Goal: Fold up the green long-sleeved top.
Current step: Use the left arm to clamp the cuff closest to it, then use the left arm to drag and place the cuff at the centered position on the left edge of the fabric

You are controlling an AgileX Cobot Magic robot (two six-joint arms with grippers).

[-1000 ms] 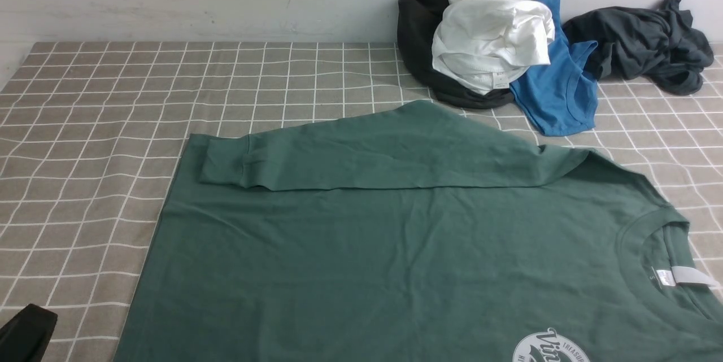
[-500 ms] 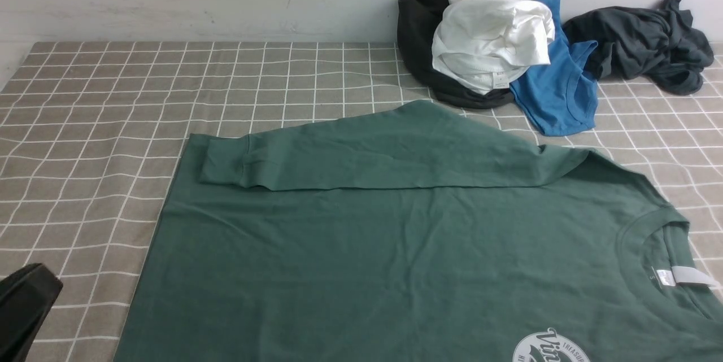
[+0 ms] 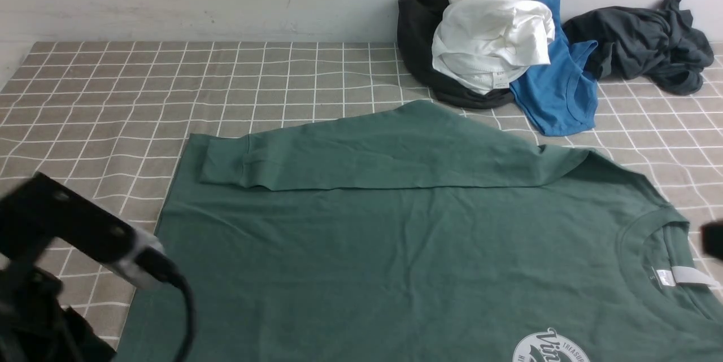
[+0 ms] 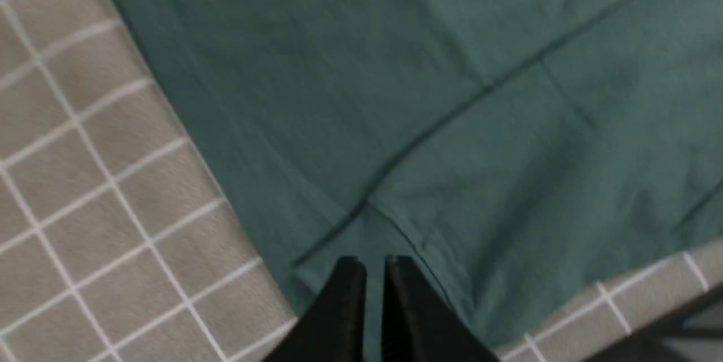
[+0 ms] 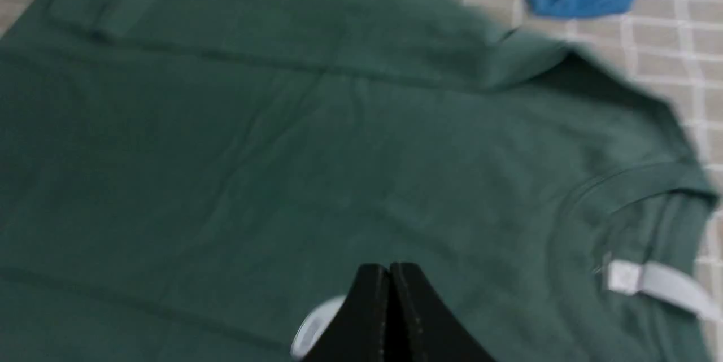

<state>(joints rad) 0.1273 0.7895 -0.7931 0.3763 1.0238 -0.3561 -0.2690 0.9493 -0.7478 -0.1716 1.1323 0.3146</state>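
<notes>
The green long-sleeved top point(image 3: 395, 249) lies flat on the checked cloth, neck to the right. One sleeve point(image 3: 367, 153) is folded across its far edge, cuff point(image 3: 226, 165) to the left. The white neck tag point(image 3: 692, 276) and the chest print point(image 3: 551, 348) both show. My left arm point(image 3: 85, 232) is blurred at the lower left. My left gripper point(image 4: 375, 263) hovers over a seamed corner of the top point(image 4: 395, 68), jaws a narrow gap apart and holding nothing. My right gripper point(image 5: 388, 267) is shut and empty above the top's chest point(image 5: 282, 153), near the print point(image 5: 316, 325).
At the back right, against the wall, is a pile of a black garment point(image 3: 418, 29), a white one point(image 3: 491, 34), a blue shirt point(image 3: 559, 91) and a dark grey garment point(image 3: 644, 40). Checked cloth point(image 3: 113, 96) covers the table. A dark bit of my right arm point(image 3: 713, 240) shows at the right edge.
My left arm has swung up from the lower-left corner toward the top's left edge. A piece of my right arm has come in at the right edge. The top has not moved.
</notes>
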